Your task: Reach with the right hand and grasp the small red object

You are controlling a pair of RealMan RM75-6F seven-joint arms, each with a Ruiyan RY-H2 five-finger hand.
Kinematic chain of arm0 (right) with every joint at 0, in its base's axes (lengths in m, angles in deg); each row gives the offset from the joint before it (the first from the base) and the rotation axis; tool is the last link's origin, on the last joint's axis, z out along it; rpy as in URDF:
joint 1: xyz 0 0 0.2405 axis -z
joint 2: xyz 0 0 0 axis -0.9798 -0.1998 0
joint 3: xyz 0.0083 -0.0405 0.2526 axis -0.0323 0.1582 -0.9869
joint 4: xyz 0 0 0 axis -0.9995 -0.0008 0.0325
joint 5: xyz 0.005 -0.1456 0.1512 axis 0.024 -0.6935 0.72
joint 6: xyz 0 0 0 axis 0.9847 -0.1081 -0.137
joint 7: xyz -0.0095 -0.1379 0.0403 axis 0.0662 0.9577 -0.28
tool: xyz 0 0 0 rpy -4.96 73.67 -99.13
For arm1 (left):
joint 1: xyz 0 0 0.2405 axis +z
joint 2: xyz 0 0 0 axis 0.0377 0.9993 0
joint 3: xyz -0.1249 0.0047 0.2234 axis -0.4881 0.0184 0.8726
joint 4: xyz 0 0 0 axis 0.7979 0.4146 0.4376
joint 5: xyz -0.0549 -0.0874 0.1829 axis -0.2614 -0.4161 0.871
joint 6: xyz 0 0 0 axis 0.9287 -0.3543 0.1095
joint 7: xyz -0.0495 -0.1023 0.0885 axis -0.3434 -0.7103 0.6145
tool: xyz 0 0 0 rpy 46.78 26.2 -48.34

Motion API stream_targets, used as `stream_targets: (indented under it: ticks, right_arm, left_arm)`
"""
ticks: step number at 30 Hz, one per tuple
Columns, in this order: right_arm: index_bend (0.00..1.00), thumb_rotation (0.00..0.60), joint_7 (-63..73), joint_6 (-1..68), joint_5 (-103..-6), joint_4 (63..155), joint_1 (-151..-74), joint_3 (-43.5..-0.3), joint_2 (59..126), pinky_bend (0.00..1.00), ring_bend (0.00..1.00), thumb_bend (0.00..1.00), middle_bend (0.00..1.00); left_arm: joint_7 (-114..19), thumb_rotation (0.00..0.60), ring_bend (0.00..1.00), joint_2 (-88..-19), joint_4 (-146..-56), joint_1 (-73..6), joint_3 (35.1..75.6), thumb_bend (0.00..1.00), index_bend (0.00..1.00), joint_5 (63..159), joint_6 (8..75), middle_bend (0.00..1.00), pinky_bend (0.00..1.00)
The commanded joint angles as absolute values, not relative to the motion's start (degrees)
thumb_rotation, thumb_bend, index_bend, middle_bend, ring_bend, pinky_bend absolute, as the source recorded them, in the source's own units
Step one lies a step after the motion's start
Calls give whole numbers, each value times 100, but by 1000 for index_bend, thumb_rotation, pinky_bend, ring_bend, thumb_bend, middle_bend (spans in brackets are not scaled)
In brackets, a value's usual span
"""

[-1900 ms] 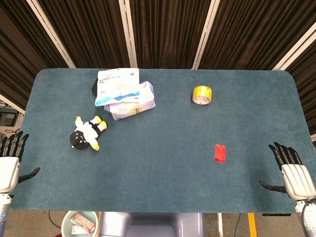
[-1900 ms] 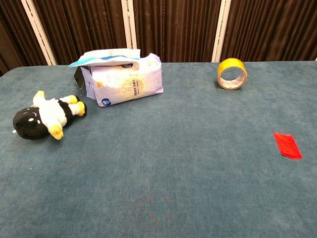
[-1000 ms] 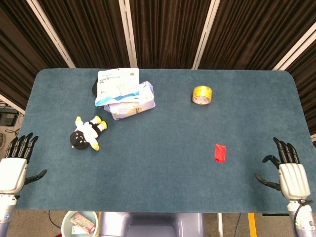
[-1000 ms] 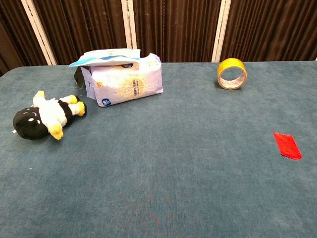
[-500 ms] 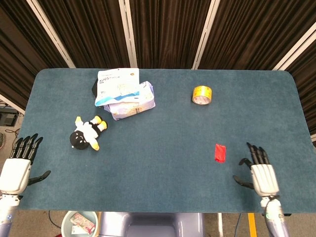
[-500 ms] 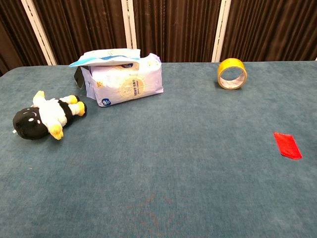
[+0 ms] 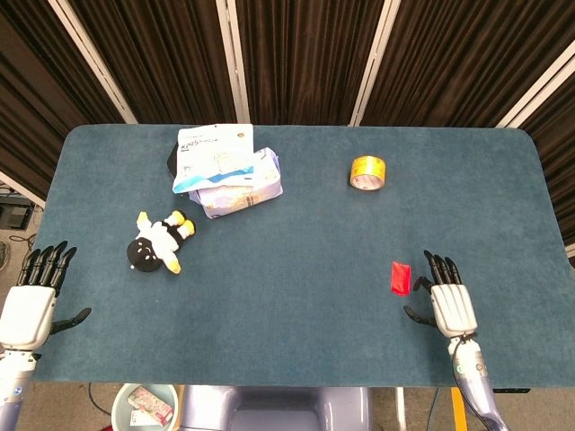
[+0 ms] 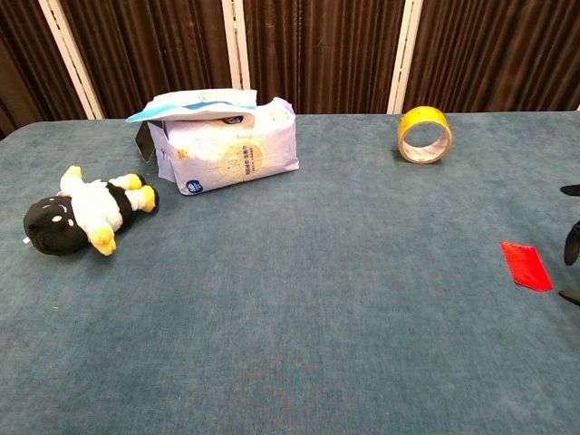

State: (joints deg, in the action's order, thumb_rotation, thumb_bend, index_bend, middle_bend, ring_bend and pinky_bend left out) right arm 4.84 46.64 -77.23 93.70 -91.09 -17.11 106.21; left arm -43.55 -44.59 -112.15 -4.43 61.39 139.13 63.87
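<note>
The small red object (image 7: 401, 277) is a flat red piece lying on the blue table (image 7: 296, 332), right of centre; the chest view shows the same red object (image 8: 526, 265) near its right edge. My right hand (image 7: 446, 303) hovers just right of it with fingers spread, holding nothing; a small gap separates them. Only its dark fingertips (image 8: 571, 243) show in the chest view. My left hand (image 7: 32, 303) is open at the table's front left edge, far from the red piece.
A yellow tape roll (image 7: 367, 172) stands behind the red piece. A stack of white pouches (image 7: 225, 171) sits at the back left, with a black and white penguin toy (image 7: 158, 242) in front of it. A bin (image 7: 148, 406) is below the table's front edge.
My right hand has moved left from the table's right edge to just beside the red piece, and its fingertips now enter the chest view. The left hand shifted only slightly.
</note>
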Motion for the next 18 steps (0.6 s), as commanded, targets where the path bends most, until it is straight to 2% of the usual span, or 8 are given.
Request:
stream_targets:
  ticks: [1,18]
  right_arm:
    - [501,600,412,4570,-7656,9061,-9206,-1765,10883,0,0,202,0]
    - [511,600,301,4329,-7500,7949,-9464,-1844,11626,0,0,203,0]
  left_arm:
    - [-4333,600,0,-4475,-11194,-466,6129,53,0,13870,6332,0,0]
    - [-4342,600,0,-4495,-11110,-518,6060,53,0,13698,6210,0,0]
